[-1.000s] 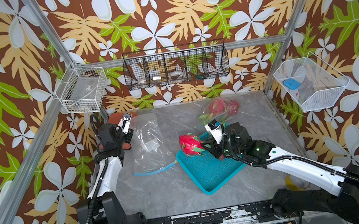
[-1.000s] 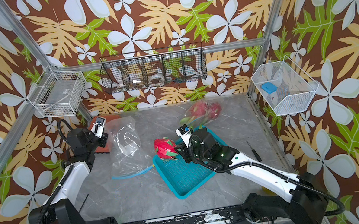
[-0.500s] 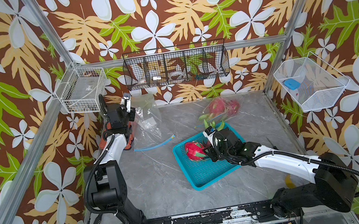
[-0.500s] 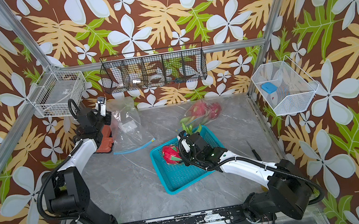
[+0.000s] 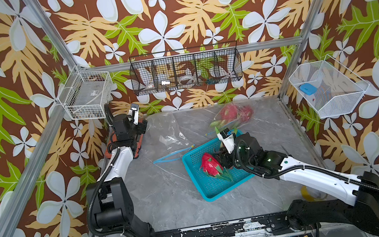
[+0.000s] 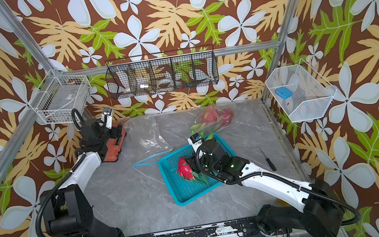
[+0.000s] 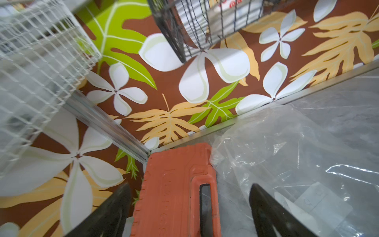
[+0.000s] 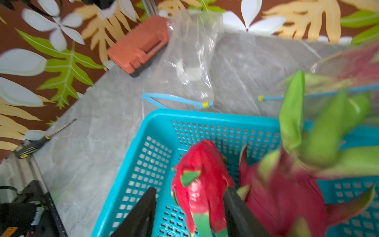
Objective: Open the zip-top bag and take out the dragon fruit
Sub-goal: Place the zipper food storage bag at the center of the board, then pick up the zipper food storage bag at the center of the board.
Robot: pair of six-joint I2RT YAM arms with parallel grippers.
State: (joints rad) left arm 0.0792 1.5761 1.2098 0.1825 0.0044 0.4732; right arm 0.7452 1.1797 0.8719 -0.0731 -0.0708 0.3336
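Dragon fruit point(image 8: 201, 180) in basket point(image 8: 205, 115) between parted right jaws

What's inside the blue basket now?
A red dragon fruit within the open right gripper, and a darker fruit beside it, which the arm covers in both top views.

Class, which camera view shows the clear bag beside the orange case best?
Both top views show the clear bag whole and sharp. Left wrist: only a crumpled part. Right wrist: whole but blurred.
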